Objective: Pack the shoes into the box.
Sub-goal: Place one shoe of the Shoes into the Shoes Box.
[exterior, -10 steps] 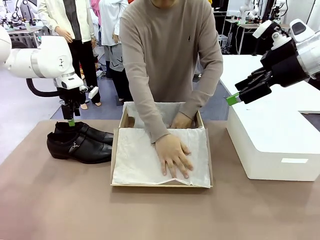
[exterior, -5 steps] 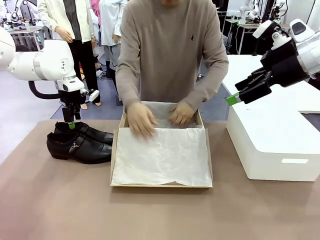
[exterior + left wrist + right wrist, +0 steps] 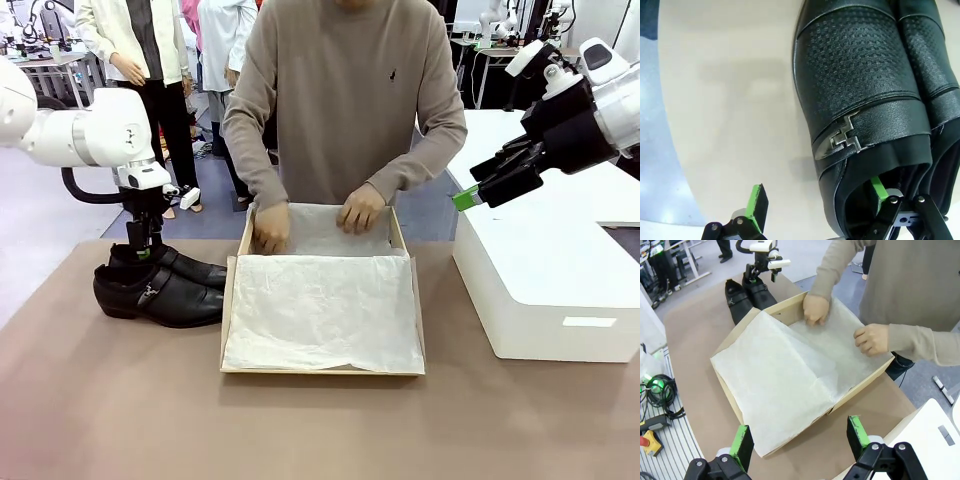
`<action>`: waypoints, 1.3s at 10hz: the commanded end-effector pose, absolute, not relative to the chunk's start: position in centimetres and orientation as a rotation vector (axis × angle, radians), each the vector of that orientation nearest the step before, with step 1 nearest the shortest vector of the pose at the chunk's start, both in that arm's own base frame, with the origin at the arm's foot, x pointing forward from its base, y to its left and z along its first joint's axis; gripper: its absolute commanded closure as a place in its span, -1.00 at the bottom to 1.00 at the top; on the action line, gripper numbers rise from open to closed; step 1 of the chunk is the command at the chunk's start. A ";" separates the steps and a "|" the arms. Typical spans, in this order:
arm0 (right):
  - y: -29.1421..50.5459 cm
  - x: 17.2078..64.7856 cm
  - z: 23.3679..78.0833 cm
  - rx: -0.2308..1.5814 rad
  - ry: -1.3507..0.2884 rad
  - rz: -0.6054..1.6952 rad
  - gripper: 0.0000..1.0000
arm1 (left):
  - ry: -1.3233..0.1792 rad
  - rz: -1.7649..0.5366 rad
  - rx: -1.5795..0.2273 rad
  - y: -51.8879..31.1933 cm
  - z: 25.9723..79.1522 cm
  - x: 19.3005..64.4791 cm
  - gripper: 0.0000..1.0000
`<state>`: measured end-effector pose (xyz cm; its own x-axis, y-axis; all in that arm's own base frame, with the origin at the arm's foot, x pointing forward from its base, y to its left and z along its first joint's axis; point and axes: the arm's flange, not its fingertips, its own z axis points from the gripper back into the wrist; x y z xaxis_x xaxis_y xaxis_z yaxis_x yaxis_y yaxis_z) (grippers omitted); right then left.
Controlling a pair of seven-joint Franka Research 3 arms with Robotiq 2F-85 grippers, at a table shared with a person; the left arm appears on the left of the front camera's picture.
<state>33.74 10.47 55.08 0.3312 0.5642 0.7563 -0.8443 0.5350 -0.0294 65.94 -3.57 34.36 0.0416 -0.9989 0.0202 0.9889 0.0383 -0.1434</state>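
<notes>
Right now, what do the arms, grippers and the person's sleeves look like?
The left arm and right arm are glossy white, round-jointed; a black cable loops under the left. The left gripper and right gripper are black with green pads. Person's sleeves: long, taupe.

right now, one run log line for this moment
left gripper: open, astride shoe rim | right gripper: open, raised | shoes: on table beside box | person's hands: on tissue

White block [image 3: 545, 290] at counter [image 3: 300, 430] right edge, small label [image 3: 589, 321] on its near face. Mannequins [image 3: 140, 50] beyond far-left corner. Cable coil [image 3: 660, 390] just off counter edge.
</notes>
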 end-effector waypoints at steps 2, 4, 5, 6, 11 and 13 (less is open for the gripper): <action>10.5 33.9 55.0 0.422 -0.805 0.961 -1.00 | 0.127 -1.542 -0.154 -3.7 34.3 66.3 -1.00; 10.5 33.9 55.0 0.422 -0.805 0.961 -1.00 | 0.132 -1.542 -0.163 -3.7 34.2 66.3 -0.55; 10.5 33.9 55.0 0.422 -0.805 0.961 -1.00 | 0.135 -1.541 -0.166 -3.7 34.2 66.3 -0.18; 10.5 33.9 55.0 0.422 -0.805 0.961 -1.00 | 0.136 -1.540 -0.167 -3.7 34.2 66.2 0.18; 10.5 33.9 55.0 0.422 -0.805 0.961 -1.00 | 0.116 -1.545 -0.132 -4.1 34.9 65.1 1.00; 10.5 33.9 55.0 0.422 -0.805 0.961 -1.00 | 0.118 -1.540 -0.097 -4.1 35.2 64.9 1.00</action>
